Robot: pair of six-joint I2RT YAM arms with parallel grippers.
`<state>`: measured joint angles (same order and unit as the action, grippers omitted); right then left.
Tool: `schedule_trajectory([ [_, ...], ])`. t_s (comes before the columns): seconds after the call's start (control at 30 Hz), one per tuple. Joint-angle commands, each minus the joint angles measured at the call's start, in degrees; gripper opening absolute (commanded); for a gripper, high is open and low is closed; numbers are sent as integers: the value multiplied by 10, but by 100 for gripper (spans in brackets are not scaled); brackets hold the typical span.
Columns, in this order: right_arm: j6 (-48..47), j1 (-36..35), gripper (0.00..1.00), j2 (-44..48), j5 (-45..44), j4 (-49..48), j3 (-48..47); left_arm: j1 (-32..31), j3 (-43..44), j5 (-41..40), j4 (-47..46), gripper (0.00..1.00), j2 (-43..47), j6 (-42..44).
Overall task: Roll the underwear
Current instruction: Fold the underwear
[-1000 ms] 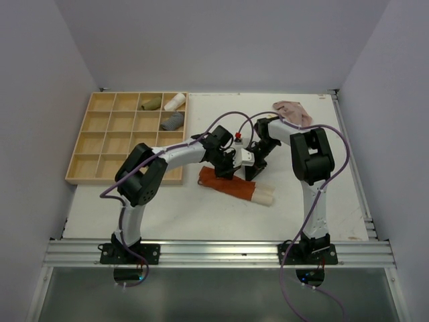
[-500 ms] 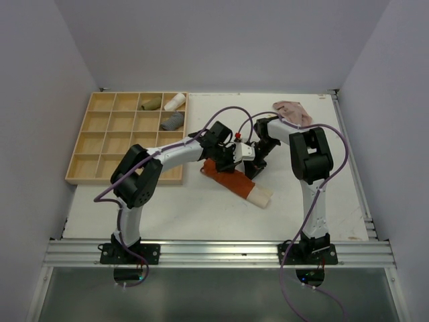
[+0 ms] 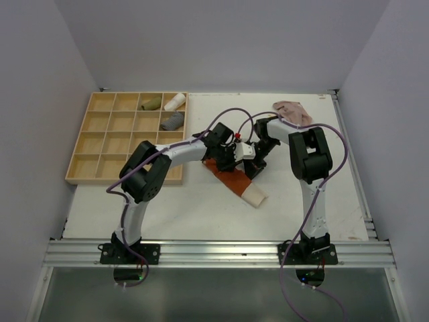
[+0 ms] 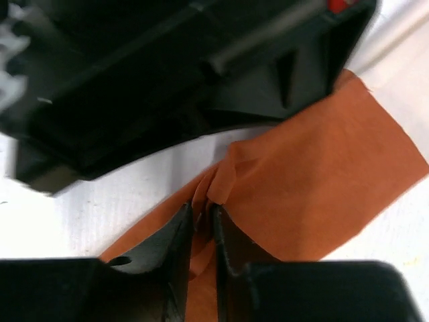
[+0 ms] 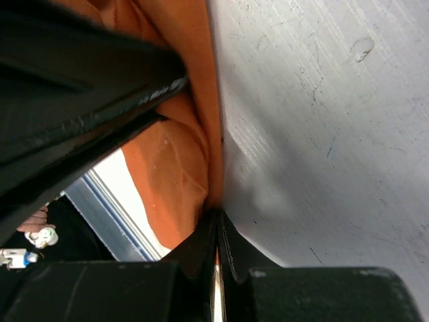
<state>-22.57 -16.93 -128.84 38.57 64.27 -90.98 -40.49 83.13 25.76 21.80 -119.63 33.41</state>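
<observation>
**Left gripper** (image 4: 203, 216): jaws nearly together, with a raised fold of the rust-orange underwear (image 4: 315, 168) pinched between them. The hold looks meant to lift this part of the cloth and turn it over itself.

**Right gripper** (image 5: 216, 228): jaws closed tight on an edge of the same garment, just beside the left one. It probably anchors the cloth so the edge turns evenly.

**Garment in hand**: lies slantwise mid-table (image 3: 167, 208) between the two arms. Its pale end (image 3: 255, 196) points toward the near edge and seems flat. The roll is judged not yet begun.

**Second garment**: pale beige-pink underwear (image 3: 292, 111), crumpled at the far right, well apart from both grippers and awaiting its turn.

**Store**: wooden tray (image 3: 107, 124) at far left, with three rolled pieces (image 3: 172, 121) in its far compartments; the likely destination
</observation>
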Motion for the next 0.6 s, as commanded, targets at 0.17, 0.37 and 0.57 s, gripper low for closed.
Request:
schedule_trajectory([
  [0.17, -1, 4, 4, -4, -48, -30, 24, 6, 50, -26, -28, 49, 20, 2],
  [0.37, 37, 36, 0, 25, -74, -55, 66, 10, 53, -98, -45, 65, 107, 4],
  [0.57, 70, 56, 0, 75, -88, -90, 132, 49, -22, -76, 14, 100, 191, -12],
])
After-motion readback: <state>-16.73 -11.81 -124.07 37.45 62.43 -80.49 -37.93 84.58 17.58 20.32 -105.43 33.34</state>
